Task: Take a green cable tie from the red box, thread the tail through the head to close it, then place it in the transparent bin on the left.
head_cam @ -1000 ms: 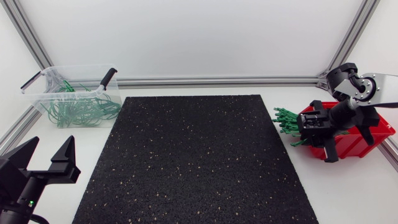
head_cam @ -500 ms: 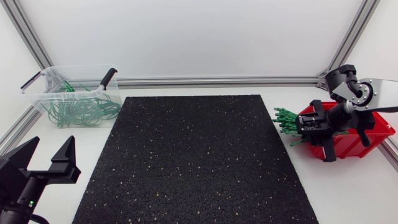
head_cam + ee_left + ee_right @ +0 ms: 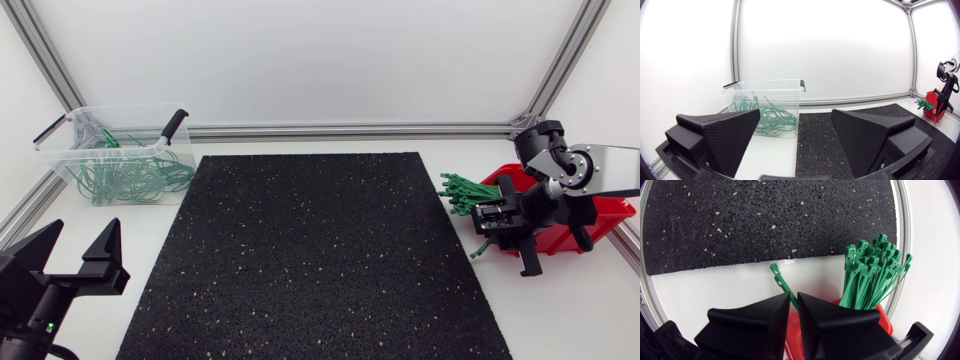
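A white tabletop [image 3: 560,320] carries a large black speckled mat [image 3: 310,260] laid across its middle. The left arm [image 3: 40,280] sits at the near left corner, off the mat, and its left jaws stand wide apart with nothing between them, facing across the tabletop towards the bin. The right arm [image 3: 565,165] comes in at the right side, over the red box. Its right jaws are clamped on a single green cable tie [image 3: 781,282], pressed nearly together on the strap; the tie's head end sticks out ahead of them, above bare tabletop between the mat's edge and the box. At the far left corner stands the transparent bin [image 3: 120,108], with black handles on its rim and a tangle of green looped ties [image 3: 125,175] inside. The red box [image 3: 610,215] sits at the right edge, partly hidden by the arm. A bundle of green ties [image 3: 458,192] fans out of its open end towards the mat.
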`<state>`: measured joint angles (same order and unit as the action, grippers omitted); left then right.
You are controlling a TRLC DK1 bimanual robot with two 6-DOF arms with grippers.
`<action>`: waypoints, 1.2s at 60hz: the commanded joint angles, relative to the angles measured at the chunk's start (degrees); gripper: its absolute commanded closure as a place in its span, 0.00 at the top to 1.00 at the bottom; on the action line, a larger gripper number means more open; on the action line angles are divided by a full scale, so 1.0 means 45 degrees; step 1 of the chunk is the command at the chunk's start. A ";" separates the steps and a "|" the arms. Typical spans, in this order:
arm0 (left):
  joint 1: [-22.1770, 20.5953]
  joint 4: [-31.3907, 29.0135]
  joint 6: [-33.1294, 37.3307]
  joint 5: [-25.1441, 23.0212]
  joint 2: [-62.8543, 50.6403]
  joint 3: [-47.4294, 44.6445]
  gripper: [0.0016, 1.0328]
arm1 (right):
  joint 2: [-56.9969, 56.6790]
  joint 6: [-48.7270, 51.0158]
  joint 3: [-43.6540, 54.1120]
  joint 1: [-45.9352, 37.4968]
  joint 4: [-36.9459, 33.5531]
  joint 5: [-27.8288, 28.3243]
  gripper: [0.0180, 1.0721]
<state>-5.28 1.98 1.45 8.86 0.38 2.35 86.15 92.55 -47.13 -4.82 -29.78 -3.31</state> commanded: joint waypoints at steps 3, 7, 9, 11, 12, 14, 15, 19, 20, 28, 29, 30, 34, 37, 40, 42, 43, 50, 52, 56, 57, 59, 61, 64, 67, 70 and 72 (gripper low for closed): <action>0.0040 -0.0264 -0.0186 -0.0114 -0.0085 -0.0522 0.96 | -0.0804 0.0585 0.0513 -0.0042 -0.0140 -0.0124 0.18; 0.0040 -0.0264 -0.0186 -0.0114 -0.0085 -0.0522 0.96 | -0.1156 0.0722 0.0631 -0.0120 -0.0218 -0.0124 0.18; 0.0060 -0.0264 -0.0186 -0.0114 -0.0085 -0.0522 0.96 | -0.1273 0.0780 0.0689 -0.0159 -0.0218 -0.0124 0.18; 0.0079 -0.0264 -0.0206 -0.0134 -0.0085 -0.0522 0.96 | -0.1371 0.0819 0.0709 -0.0199 -0.0238 -0.0124 0.18; 0.0079 -0.0283 -0.0206 -0.0134 -0.0085 -0.0522 0.96 | -0.1390 0.0839 0.0709 -0.0218 -0.0238 -0.0124 0.18; 0.0099 -0.0283 -0.0206 -0.0134 -0.0065 -0.0522 0.96 | -0.1449 0.0858 0.0709 -0.0257 -0.0238 -0.0104 0.18; 0.0099 -0.0283 -0.0206 -0.0134 -0.0085 -0.0522 0.96 | -0.1468 0.0858 0.0709 -0.0277 -0.0238 -0.0104 0.18; 0.0099 -0.0283 -0.0206 -0.0134 -0.0085 -0.0522 0.96 | -0.1566 0.0839 0.0709 -0.0296 -0.0238 -0.0045 0.18; 0.0118 -0.0283 -0.0206 -0.0134 -0.0085 -0.0522 0.96 | -0.1605 0.0839 0.0728 -0.0296 -0.0238 -0.0026 0.18; 0.0138 -0.0303 -0.0225 -0.0153 -0.0065 -0.0522 0.96 | -0.2015 0.0937 0.0982 -0.0277 -0.0238 0.0033 0.18; 0.0138 -0.0303 -0.0225 -0.0153 -0.0065 -0.0522 0.96 | -0.2054 0.0956 0.1021 -0.0257 -0.0238 0.0033 0.18; 0.0157 -0.0303 -0.0225 -0.0153 -0.0065 -0.0522 0.96 | -0.2113 0.0976 0.1041 -0.0238 -0.0238 0.0052 0.18; 0.0177 -0.0303 -0.0225 -0.0153 -0.0065 -0.0522 0.96 | -0.2328 0.1327 0.1217 -0.0218 -0.0199 0.0091 0.19; 0.0196 -0.0303 -0.0225 -0.0153 -0.0065 -0.0522 0.96 | -0.2406 0.1425 0.1275 -0.0179 -0.0199 0.0091 0.22; 0.0216 -0.0322 -0.0225 -0.0153 -0.0065 -0.0522 0.96 | -0.2504 0.1620 0.1373 -0.0159 -0.0160 0.0091 0.30; 0.0216 -0.0322 -0.0225 -0.0153 -0.0065 -0.0503 0.96 | -0.2543 0.1698 0.1451 -0.0120 -0.0160 0.0072 0.39; 0.0216 -0.0322 -0.0225 -0.0153 -0.0065 -0.0522 0.96 | -0.2543 0.1776 0.1490 -0.0101 -0.0160 0.0033 0.43; 0.0235 -0.0322 -0.0225 -0.0153 -0.0065 -0.0522 0.96 | -0.2523 0.1972 0.1783 0.0192 -0.0003 -0.0241 0.57; 0.0235 -0.0322 -0.0225 -0.0153 -0.0065 -0.0522 0.96 | -0.2523 0.2069 0.1920 0.0309 0.0172 -0.0338 0.60; 0.0235 -0.0322 -0.0225 -0.0153 -0.0065 -0.0522 0.96 | -0.2445 0.2245 0.2213 0.0563 0.0563 -0.0592 0.67; 0.0235 -0.0322 -0.0225 -0.0153 -0.0065 -0.0522 0.96 | -0.2406 0.2265 0.2232 0.0602 0.0622 -0.0631 0.68; 0.0235 -0.0322 -0.0225 -0.0153 -0.0065 -0.0522 0.96 | -0.2347 0.2304 0.2310 0.0739 0.0700 -0.0729 0.71; 0.0255 -0.0322 -0.0225 -0.0153 -0.0065 -0.0522 0.96 | -0.2250 0.2382 0.2388 0.0837 0.0876 -0.0827 0.73; 0.0255 -0.0322 -0.0206 -0.0153 -0.0065 -0.0522 0.96 | -0.2133 0.2597 0.2584 0.0973 0.1442 -0.0983 0.73; 0.0275 -0.0322 -0.0225 -0.0153 -0.0065 -0.0522 0.96 | -0.1996 0.2753 0.2701 0.1032 0.1833 -0.1198 0.73; 0.0275 -0.0322 -0.0225 -0.0153 -0.0065 -0.0503 0.96 | -0.1820 0.2792 0.2720 0.1130 0.2028 -0.1334 0.73; 0.0294 -0.0322 -0.0225 -0.0153 -0.0065 -0.0503 0.96 | -0.1742 0.2831 0.2740 0.1188 0.2223 -0.1413 0.73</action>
<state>-4.54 1.78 1.26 8.19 0.38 2.35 76.55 102.83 -36.23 -0.30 -21.43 -8.71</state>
